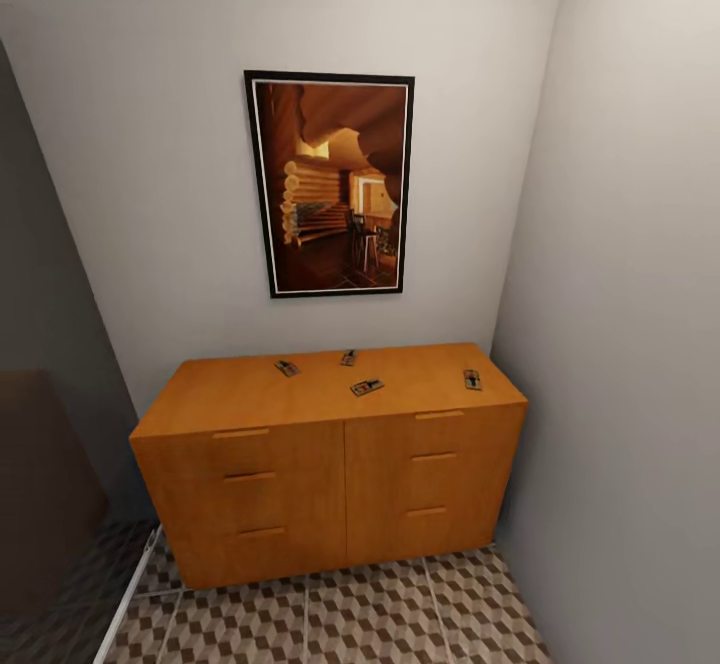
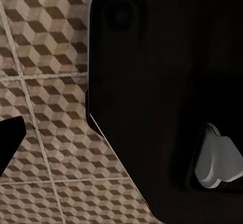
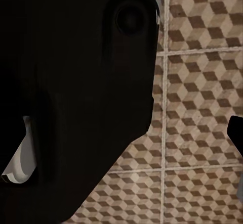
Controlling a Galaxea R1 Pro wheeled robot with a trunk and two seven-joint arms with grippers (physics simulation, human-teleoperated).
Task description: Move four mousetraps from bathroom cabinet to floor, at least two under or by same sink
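The orange-brown cabinet (image 1: 300, 484) stands against the back wall in the head view, drawers shut. Several mousetraps lie flat on its top, spread apart: one at the left (image 1: 287, 368), one near the back middle (image 1: 348, 357), one toward the front middle (image 1: 367, 387), one at the right (image 1: 472, 379). Cube-patterned bathroom floor (image 1: 380, 624) runs in front of the cabinet. The left wrist view looks down on this floor (image 2: 45, 57), as does the right wrist view (image 3: 202, 82). A dark tip pokes in at the edge of each wrist view; I cannot tell either gripper's state.
A framed picture (image 1: 330, 184) hangs above the cabinet. A grey wall (image 1: 630, 344) closes in on the right, touching the cabinet's side. A dark bulky shape (image 1: 40, 484) stands at the left, beside a white strip (image 1: 125, 594) on the floor. Dark robot bodywork (image 2: 167, 82) (image 3: 76, 82) blocks much of both wrist views.
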